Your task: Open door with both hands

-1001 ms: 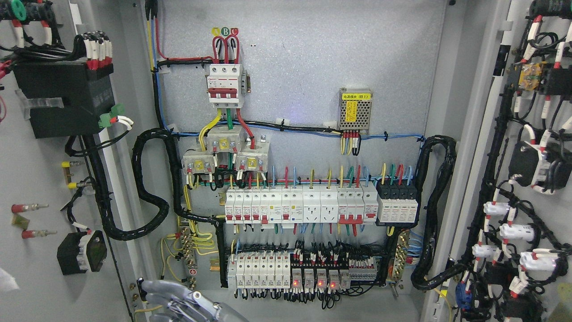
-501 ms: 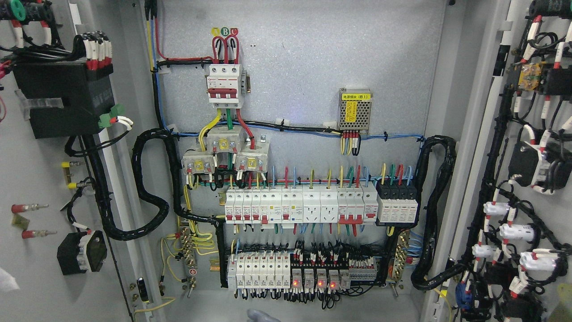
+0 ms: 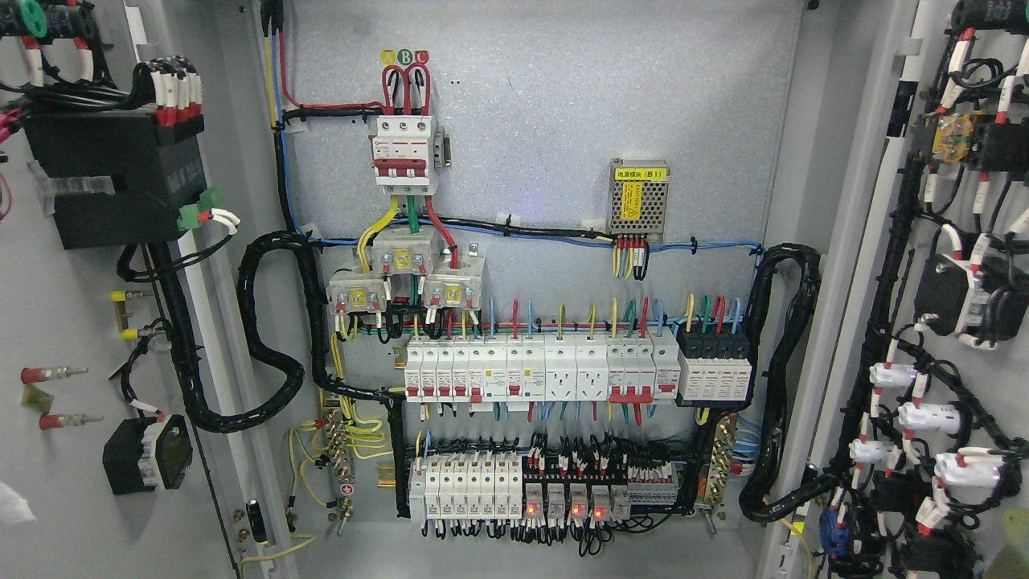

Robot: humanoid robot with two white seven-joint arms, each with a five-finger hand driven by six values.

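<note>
An electrical cabinet fills the head view with both doors swung wide. The left door [image 3: 72, 322] shows its grey inner face, carrying a black box and wired parts. The right door [image 3: 957, 265] also stands wide, its inside covered with black cable looms and white connectors. Between them the grey back panel [image 3: 563, 121] holds a red-and-white main breaker [image 3: 404, 153] and rows of white breakers [image 3: 539, 378]. Neither of my hands nor any arm shows in this view.
A small metal power supply [image 3: 639, 199] with a yellow label sits on the panel at the right. Thick black cable bundles [image 3: 269, 338] loop along both cabinet sides. A lower row of relays [image 3: 555, 494] shows red lights near the cabinet floor.
A silver robot hand seen at the bottom edge, left of the middle, a second ago slid down and right, and is now gone from view. The doors have not moved.
</note>
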